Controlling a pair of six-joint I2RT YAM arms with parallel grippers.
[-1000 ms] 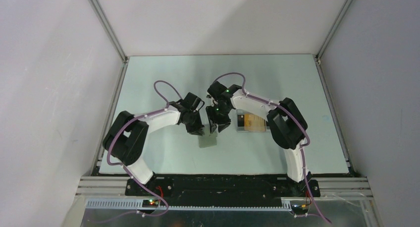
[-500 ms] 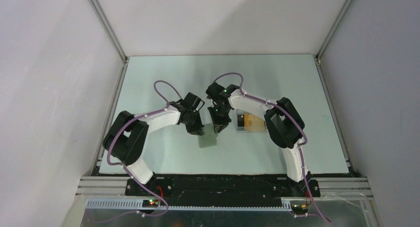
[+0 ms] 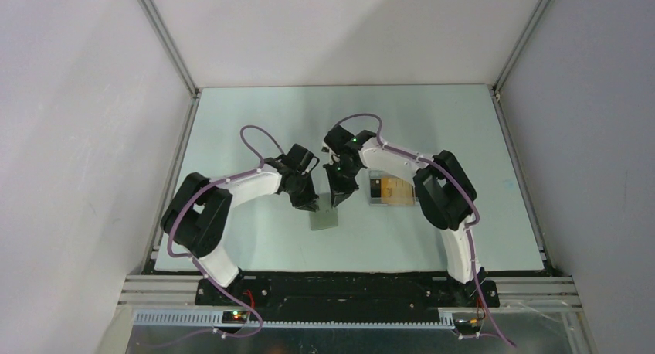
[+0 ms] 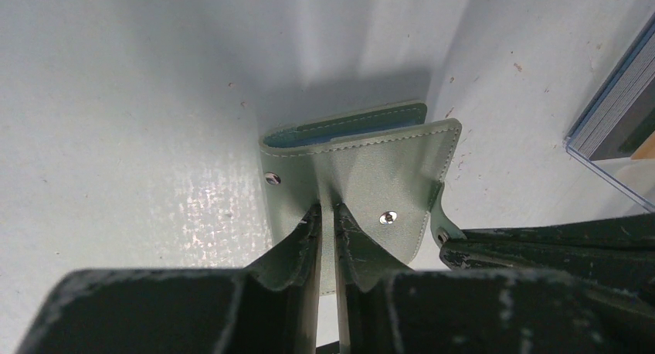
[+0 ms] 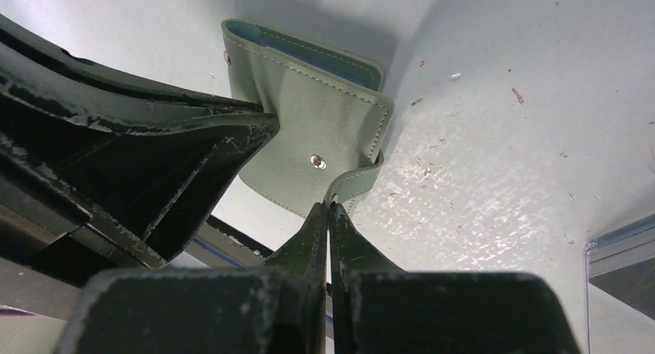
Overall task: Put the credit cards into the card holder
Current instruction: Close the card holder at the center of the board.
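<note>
Partly open grey-green card holder (image 4: 371,176)

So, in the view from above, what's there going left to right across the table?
left gripper → card holder → right gripper → credit cards

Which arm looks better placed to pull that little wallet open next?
The right arm. Its jaws are shut on the snap tab, so it looks ready to pull the flap back. The left arm has its jaws pinching the wallet front, steadying it.
</note>
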